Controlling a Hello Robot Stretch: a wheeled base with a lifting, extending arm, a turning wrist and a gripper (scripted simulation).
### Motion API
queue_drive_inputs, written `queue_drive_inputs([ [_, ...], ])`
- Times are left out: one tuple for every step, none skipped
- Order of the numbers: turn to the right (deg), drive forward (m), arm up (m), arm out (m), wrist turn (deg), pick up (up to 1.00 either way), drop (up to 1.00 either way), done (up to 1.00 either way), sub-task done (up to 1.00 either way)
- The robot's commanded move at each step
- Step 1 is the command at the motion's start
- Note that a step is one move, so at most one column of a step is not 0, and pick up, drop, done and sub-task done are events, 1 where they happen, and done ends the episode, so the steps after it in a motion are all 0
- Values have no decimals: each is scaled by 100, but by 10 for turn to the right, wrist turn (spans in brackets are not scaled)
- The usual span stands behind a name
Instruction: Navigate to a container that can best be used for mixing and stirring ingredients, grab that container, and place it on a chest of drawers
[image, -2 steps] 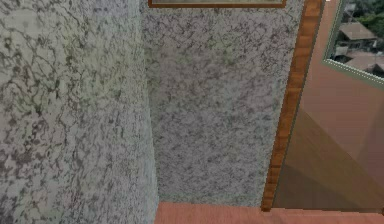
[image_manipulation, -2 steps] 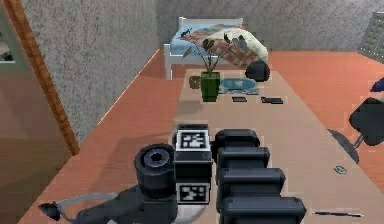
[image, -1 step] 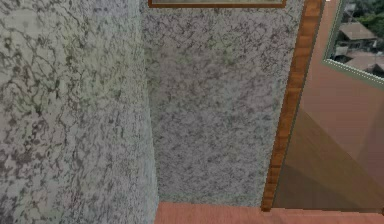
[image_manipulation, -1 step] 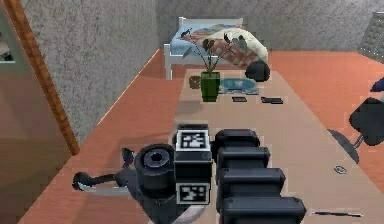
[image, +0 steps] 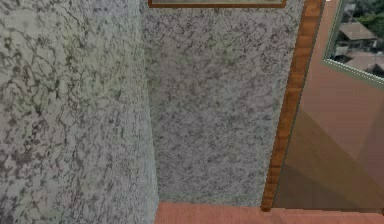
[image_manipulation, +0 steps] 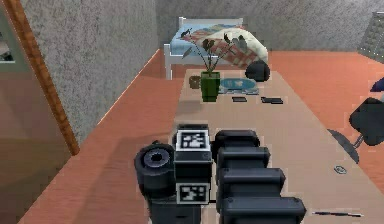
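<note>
Jaws first: their state couldn't be told, nor whether they held anything. Their dark body (image_manipulation: 155, 168) sat low at the near left edge of the bench (image_manipulation: 300, 140), with bench and floor behind it. Just right of it were two white marker squares (image_manipulation: 192, 140), one above the other. Then the arm (image_manipulation: 250, 185), four stepped dark sections, rose from the bottom edge over the bench's near end.

Farther along the bench stood one green potted plant (image_manipulation: 210, 84). Two flat dark things (image_manipulation: 240, 98) lay side by side near it. One dark round thing (image_manipulation: 257, 70) sat at the far end, close by the one bed (image_manipulation: 215, 38); whether that was the mixing bowl, I couldn't tell. One dark chair (image_manipulation: 366, 120) stood at the bench's right.

In the forward view there was a speckled wall (image: 210, 110), one wooden door frame (image: 290, 110) and one window (image: 356, 40).
</note>
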Motion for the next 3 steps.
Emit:
queue_drive_inputs([
  [0,0,-32,0,0,0,0,0,0],
  [0,0,0,0,0,100,0,0,0],
  [0,0,10,0,0,0,0,0,0],
])
